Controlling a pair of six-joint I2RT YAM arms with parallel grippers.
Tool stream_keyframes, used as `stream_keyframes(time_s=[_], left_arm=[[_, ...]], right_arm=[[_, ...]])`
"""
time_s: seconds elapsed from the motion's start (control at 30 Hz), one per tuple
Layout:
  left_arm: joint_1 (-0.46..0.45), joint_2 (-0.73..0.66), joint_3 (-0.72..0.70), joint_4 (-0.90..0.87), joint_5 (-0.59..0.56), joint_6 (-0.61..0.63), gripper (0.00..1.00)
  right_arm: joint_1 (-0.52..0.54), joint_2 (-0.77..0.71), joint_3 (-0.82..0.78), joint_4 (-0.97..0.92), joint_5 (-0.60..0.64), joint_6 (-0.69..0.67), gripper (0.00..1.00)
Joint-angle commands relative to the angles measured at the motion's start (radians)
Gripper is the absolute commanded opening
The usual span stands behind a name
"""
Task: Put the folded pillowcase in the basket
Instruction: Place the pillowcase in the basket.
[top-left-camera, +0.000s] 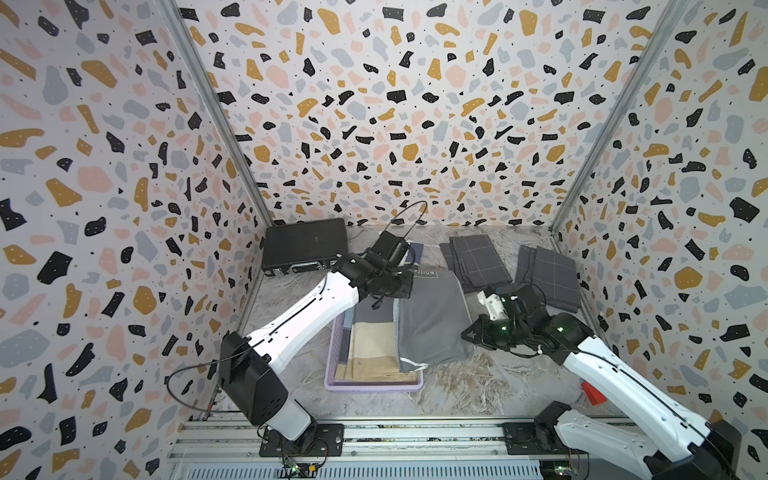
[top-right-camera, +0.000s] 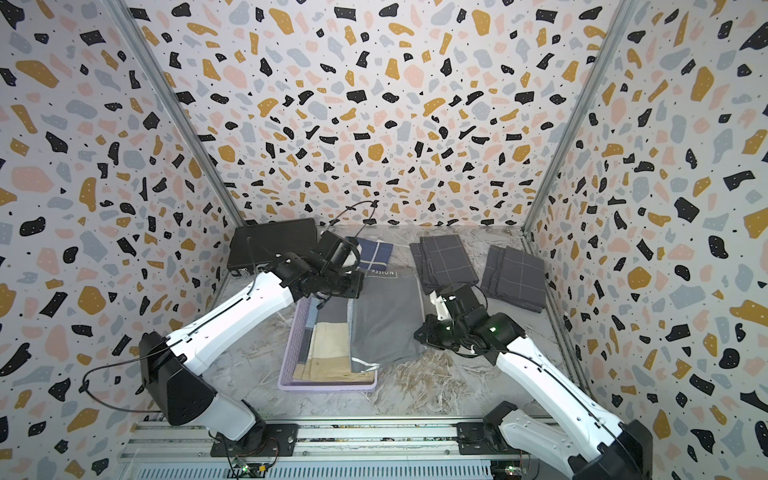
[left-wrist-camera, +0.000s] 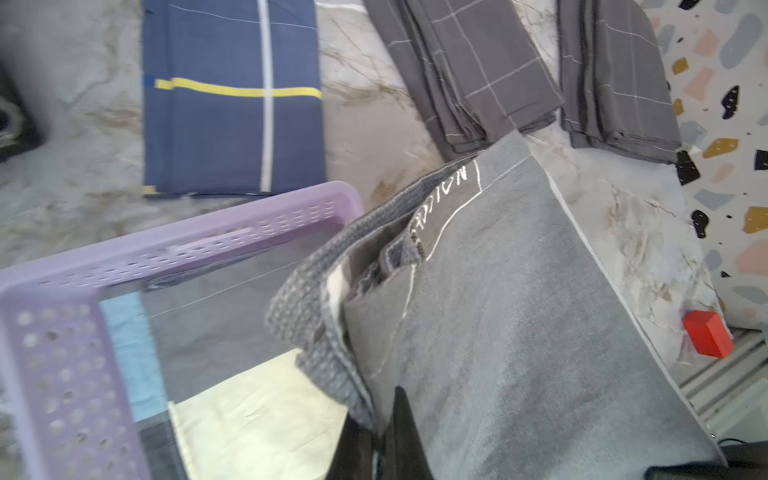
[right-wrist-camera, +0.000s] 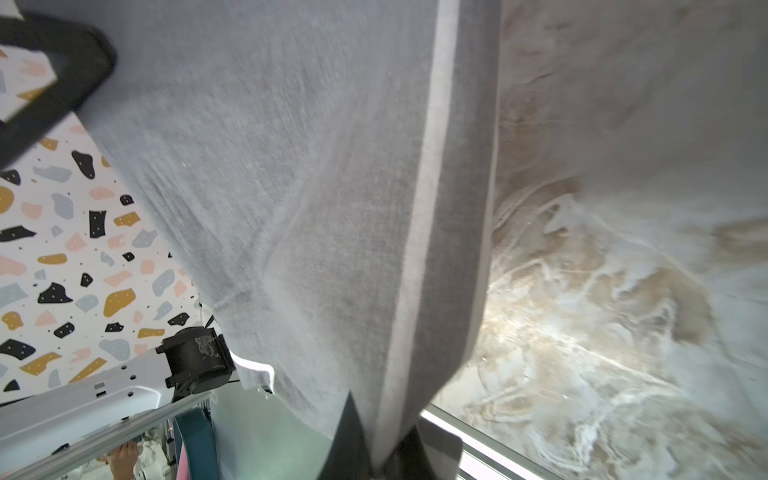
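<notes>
Both pincers pressed tight on cloth: left pincer pinching the far end of the grey folded pillowcase with a thin white line along its edge, right pincer pinching its right side, nearer the front. Black fingertips seen biting the grey cloth in the right wrist view. Pillowcase stretched between the two pincers, partly over the right side of the shallow lilac plastic basket with little holes in its sides, partly over the marble-look table. Already lying in the basket: a flat patchwork cloth in beige, grey and blue. Behind the basket, a folded navy cloth with a yellow stripe. Two folded dark grey checked cloths side by side at the back right. Black hard case with a metal handle at the back left. Small red block near the right arm
</notes>
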Motion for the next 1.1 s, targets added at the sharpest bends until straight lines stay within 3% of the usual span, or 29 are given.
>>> stream_keyframes(time_s=[0.0, 0.13, 0.33, 0.53, 1.07], left_arm=[[0.076, -0.070, -0.044, -0.049, 0.008, 0.078, 0.00], [0.180, -0.100, -0.097, -0.074, 0.040, 0.129, 0.00], [0.258, -0.074, -0.167, -0.073, 0.049, 0.171, 0.00], [0.268, -0.034, -0.228, 0.003, -0.018, 0.188, 0.00], [0.280, 0.089, -0.275, 0.115, -0.093, 0.214, 0.00]], right_arm=[[0.083, 0.085, 0.066, 0.118, 0.069, 0.041, 0.00], [0.157, 0.214, 0.112, 0.184, 0.088, 0.033, 0.00], [0.250, 0.374, 0.159, 0.241, 0.120, 0.033, 0.00], [0.288, 0.480, 0.126, 0.350, 0.097, 0.070, 0.00], [0.351, 0.581, 0.106, 0.360, 0.180, 0.059, 0.00]])
